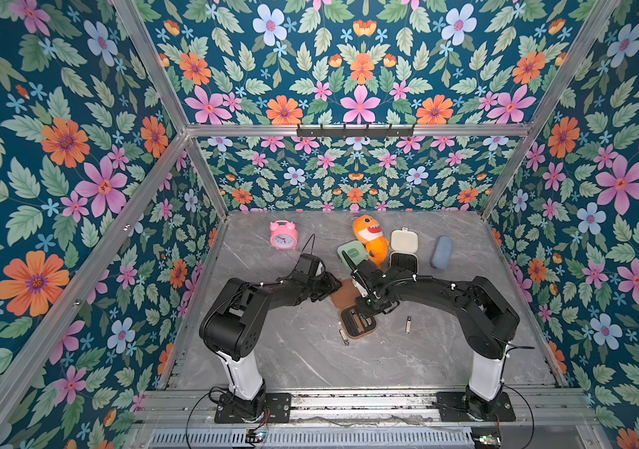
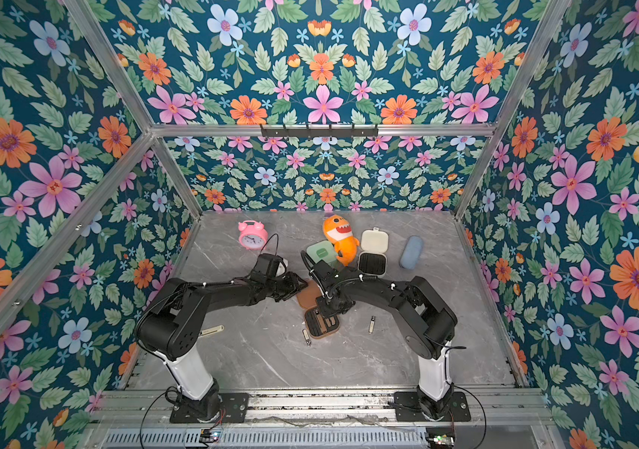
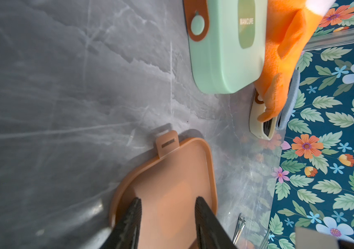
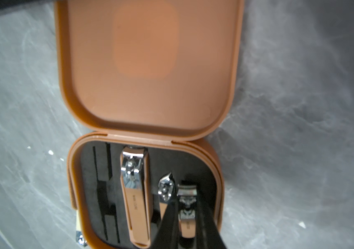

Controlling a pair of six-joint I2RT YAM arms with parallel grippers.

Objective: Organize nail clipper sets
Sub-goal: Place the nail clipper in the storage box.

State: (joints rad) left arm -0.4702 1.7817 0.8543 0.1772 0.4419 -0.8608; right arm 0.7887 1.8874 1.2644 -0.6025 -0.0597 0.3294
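The brown case lies open mid-table, its lid [image 1: 343, 295] flat and its base [image 1: 360, 324] with the black insert nearer the front. My left gripper [image 3: 168, 199] hovers open over the inside of the lid [image 3: 171, 172]. My right gripper [image 4: 185, 198] is shut on a small clipper [image 4: 187, 215] at the insert's edge. A large clipper [image 4: 135, 194] and a small tool [image 4: 165, 187] sit in slots beside it. The mint green case [image 1: 352, 252] is closed. The cream case [image 1: 404, 248] lies open behind. Two metal tools [image 1: 344, 337], [image 1: 408, 324] lie loose.
An orange shark plush [image 1: 371, 237] lies between the mint and cream cases. A blue-grey pouch [image 1: 441, 252] is at the back right, a pink alarm clock [image 1: 283, 235] at the back left. A cream file [image 2: 211, 331] lies by the left arm.
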